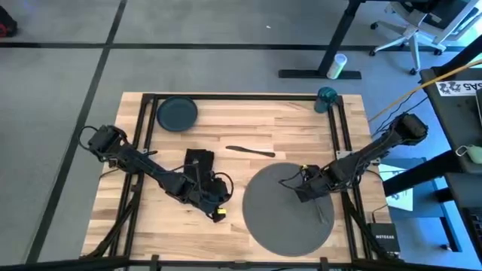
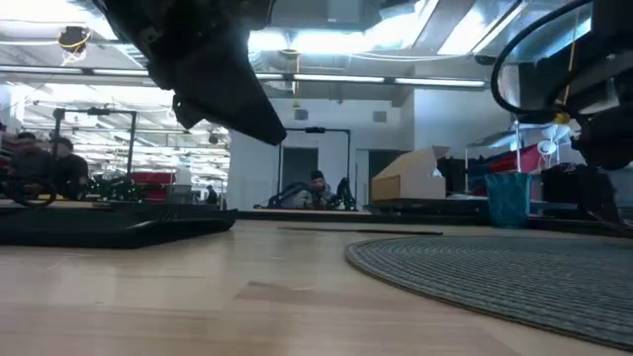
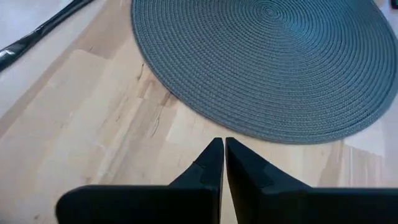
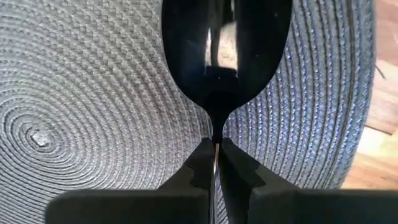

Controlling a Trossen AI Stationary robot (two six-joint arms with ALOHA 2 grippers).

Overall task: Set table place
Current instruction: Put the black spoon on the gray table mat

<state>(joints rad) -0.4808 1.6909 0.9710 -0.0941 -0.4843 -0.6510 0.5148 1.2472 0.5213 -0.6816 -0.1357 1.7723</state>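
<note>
The grey round placemat (image 1: 290, 205) lies at the table's near right. My right gripper (image 1: 301, 188) is over it, shut on a shiny spoon (image 4: 227, 43) whose bowl sticks out past the fingertips. My left gripper (image 3: 222, 144) is shut and holds nothing, over bare wood just left of the placemat (image 3: 261, 62). The black napkin (image 1: 199, 162) lies flat beside my left arm. The dark plate (image 1: 177, 113) sits at the far left, the knife (image 1: 250, 151) at the middle, and the teal cup (image 1: 326, 98) stands at the far right. My right gripper pinches the spoon's thin neck (image 4: 216, 127), just behind the bowl, between its two fingers. The fingers lie along the spoon, and the handle runs back between them. The bowl hangs over the placemat; whether it touches the mat I cannot tell.
The spoon's thin metal handle shows over the placemat near its right edge, close behind my right gripper. Black rails (image 1: 340, 135) edge the table. Bare wood shows between the plate and the cup and along the near left.
</note>
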